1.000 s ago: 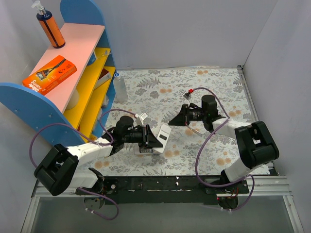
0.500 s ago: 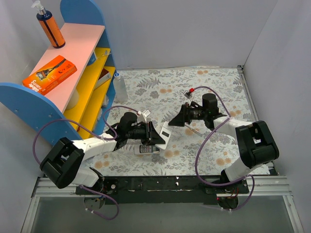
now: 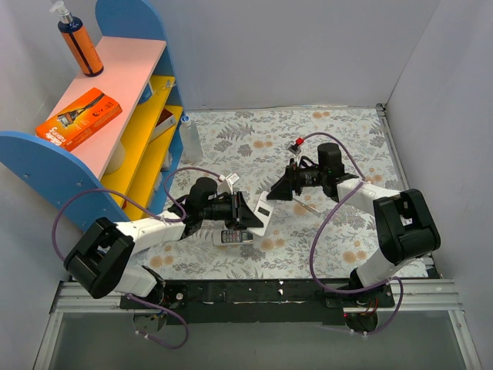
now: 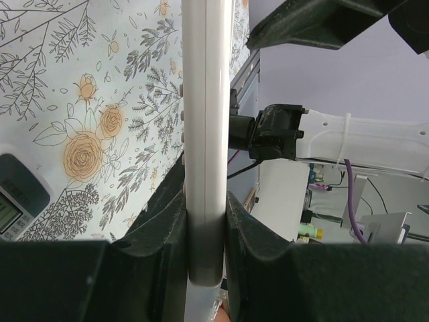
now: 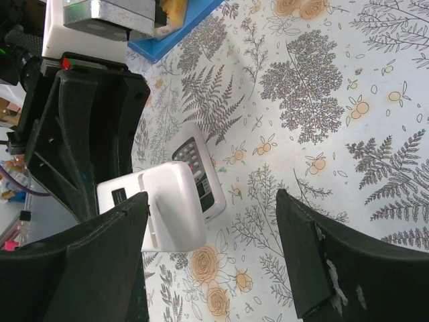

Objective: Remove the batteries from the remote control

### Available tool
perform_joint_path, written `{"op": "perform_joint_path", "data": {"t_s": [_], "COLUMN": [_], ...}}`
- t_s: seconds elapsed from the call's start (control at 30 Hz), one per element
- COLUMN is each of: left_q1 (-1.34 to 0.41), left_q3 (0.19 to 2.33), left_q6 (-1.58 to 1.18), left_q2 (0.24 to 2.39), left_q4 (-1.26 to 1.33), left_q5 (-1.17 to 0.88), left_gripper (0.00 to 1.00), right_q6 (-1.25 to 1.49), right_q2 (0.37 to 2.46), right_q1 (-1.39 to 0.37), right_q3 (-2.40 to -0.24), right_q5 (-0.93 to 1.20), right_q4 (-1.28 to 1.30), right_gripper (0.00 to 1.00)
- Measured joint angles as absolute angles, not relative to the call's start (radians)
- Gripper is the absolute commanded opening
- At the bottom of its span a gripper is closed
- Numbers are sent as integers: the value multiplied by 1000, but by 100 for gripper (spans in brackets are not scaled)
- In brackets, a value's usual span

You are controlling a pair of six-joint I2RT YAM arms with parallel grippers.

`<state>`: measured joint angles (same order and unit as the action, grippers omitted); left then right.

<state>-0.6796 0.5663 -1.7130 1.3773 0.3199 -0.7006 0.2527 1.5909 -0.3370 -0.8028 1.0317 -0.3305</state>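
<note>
Gripping the slim white plastic remote control [image 3: 260,213] by its broad faces, the left hand [image 3: 248,216] holds it lifted off the floral-patterned bench [image 3: 339,139], free end pointing toward the right arm. The right hand [image 3: 276,190] hovers just beside that free end, jaws spread wide, nothing in them. No batteries show in any view. I judge they sit inside the white remote, whose back cover looks to be on. A grey remote with dark button face [image 3: 233,237] lies flat on the bench just below the held one, apart from both hands.

Step in hand, as I read it: the right hand goes for the battery cover. To do it well:
- The left should clamp firmly with the back face turned to the right hand.
- The right should set one fingertip on the cover's catch and push along the remote's length, not across, so the body doesn't twist out of the clamp.
- Work low over the bench so the cover or cells drop short.
- Risk: the smooth slim shell may slip.

Right wrist view shows the remote's broad white face [image 5: 167,211] with a small dark label and a slot-like line. It also shows the grey remote [image 5: 201,176] partly hidden behind, and its own fingers [image 5: 335,268] well apart. Left wrist view shows only the thin edge [image 4: 204,121] pinched between its pads [image 4: 164,218], touching on both sides, plus a corner of the grey remote [image 4: 17,201]. Top view gives the spacing of the arms but is too small for cover detail.
</note>
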Motion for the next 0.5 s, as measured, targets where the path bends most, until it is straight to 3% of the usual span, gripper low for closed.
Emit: {"op": "perform_joint_path", "data": {"t_s": [0.5], "left_q1": [-680], "left_q3": [566], "left_q6": [-1726], "left_q2": [1402], "left_q4": [323], "left_q5": [-719], "left_gripper": [0], "right_q6": [176], "right_q2": [1631], "right_q1": [-358], "right_q3": [-813], "right_q5": [1042], "right_q4": [-274], "right_gripper": [83]}}
